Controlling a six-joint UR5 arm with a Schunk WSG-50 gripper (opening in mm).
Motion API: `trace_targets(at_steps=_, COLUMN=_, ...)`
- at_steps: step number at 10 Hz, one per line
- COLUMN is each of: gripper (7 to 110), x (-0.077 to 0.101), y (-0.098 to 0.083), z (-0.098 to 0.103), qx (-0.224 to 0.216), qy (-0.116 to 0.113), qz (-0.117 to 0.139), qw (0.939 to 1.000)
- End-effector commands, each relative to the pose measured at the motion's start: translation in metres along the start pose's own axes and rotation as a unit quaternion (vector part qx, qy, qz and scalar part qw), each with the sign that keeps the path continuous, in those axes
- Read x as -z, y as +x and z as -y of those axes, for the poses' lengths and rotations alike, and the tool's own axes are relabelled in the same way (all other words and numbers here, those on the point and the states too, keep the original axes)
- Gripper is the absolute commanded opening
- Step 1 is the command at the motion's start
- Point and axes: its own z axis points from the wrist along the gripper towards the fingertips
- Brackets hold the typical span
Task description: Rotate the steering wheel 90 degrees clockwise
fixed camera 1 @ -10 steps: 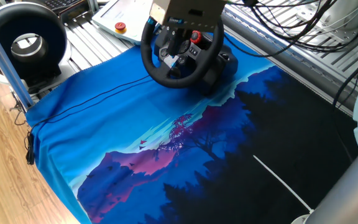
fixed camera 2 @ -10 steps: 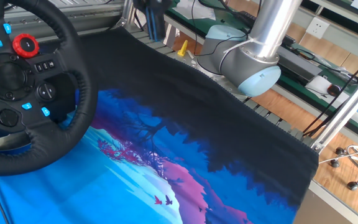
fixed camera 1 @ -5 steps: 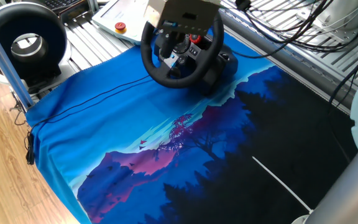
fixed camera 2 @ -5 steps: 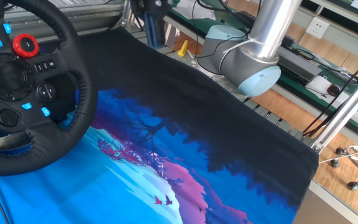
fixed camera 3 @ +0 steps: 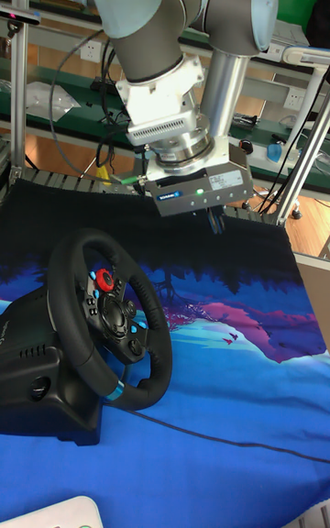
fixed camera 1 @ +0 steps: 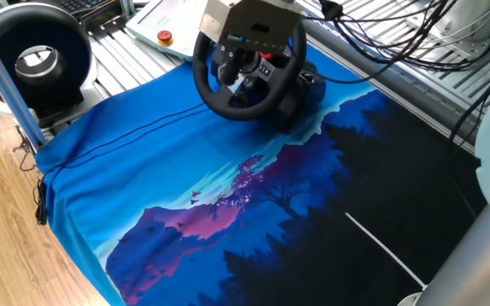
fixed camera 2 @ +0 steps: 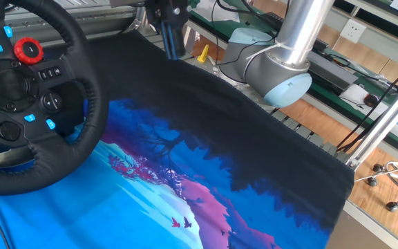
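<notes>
overhead, gripper (fixed camera 3: pixel 218 216) beside steering wheel (fixed camera 3: pixel 108 331), not touching; finger state unclear

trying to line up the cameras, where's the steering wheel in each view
One fixed view: steering wheel top centre, partly behind the claw's body.
The other fixed view: steering wheel far left, cropped by the edge.
Tall fixed view: steering wheel left of centre.
Shared landmark: the red dial on its hub.

Cloth (fixed camera 1: pixel 228 187) open — steering wheel (fixed camera 1: pixel 247 72) behind.
</notes>
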Motion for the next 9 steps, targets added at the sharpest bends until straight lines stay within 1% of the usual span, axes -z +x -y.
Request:
trace_targets(at_steps=1, gripper=7, x=0.021, y=0.025, z=0.039, qx=0.021, qy=0.050, qz=-0.021, qw=0.9983)
trace_targets(at_steps=2, gripper=7, x=0.020, y=0.024, z=0.015, qx=0.010, qy=-0.001, qz=-0.017, qw=0.9998)
trace_targets(at_steps=3, gripper=7, x=0.018, y=0.021, z=0.004, qx=-0.002, qy=-0.018, qz=-0.014, qw=0.9997)
trace_targets(at_steps=5, gripper=7, x=0.016, y=0.020, z=0.009, qx=-0.010, qy=-0.010, qz=-0.014, qw=0.9998)
trace_targets(at_steps=6, gripper=7, x=0.016, y=0.017, z=0.003, qx=-0.009, qy=-0.016, qz=-0.010, qw=0.9998)
trace_targets(at_steps=7, gripper=7, x=0.016, y=0.015, z=-0.008, qx=-0.015, qy=-0.028, qz=-0.009, qw=0.9994)
trace_targets(at_steps=8, gripper=7, x=0.013, y=0.015, z=-0.008, qx=-0.019, qy=-0.024, qz=-0.013, qw=0.9994)
trace_targets(at_steps=9, gripper=7, x=0.011, y=0.020, z=-0.010, qx=-0.011, qy=-0.032, qz=-0.027, qw=0.9991)
